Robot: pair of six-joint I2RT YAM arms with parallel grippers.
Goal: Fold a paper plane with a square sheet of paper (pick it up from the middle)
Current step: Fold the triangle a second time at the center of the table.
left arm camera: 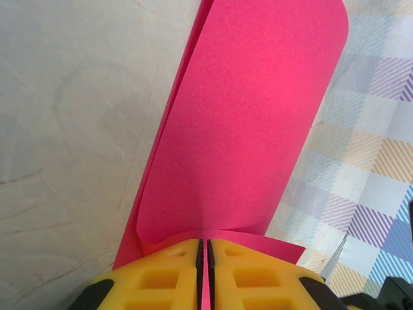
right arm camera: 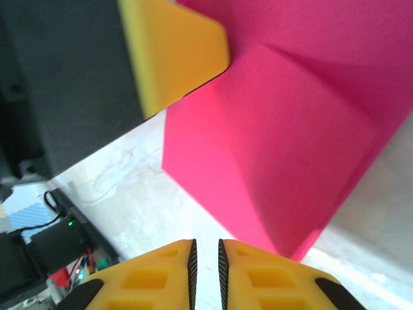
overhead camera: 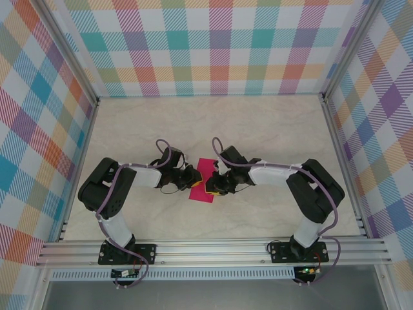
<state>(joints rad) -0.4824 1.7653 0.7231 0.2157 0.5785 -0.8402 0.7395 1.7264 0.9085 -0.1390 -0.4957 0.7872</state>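
Fingers [left arm camera: 161, 281] on the left gripper [left arm camera: 204, 250] are pressed together, and they pinch one edge of the square sheet of paper [left arm camera: 251, 123]. A thin pink line shows in the crack between them. From that pinch the paper runs straight away from the gripper, long and narrow. It is bent over on itself in a soft roll, two layers that are not pressed flat. One long side lies close to the table [left arm camera: 64, 129].

The right gripper [right arm camera: 206, 248] has its fingers almost together. Only pale table shows through the slim crack, so it holds nothing. The pink sheet lies in front of it and off to the right in its own view. The nearest corner is just past its fingertips, and I cannot tell if they touch.

Seen from above, the two grippers face each other with the paper between them, both very near it.

I think the left arm is the holder and the right arm is free to help. It would need to reach forward and a little sideways to meet the loose layer.
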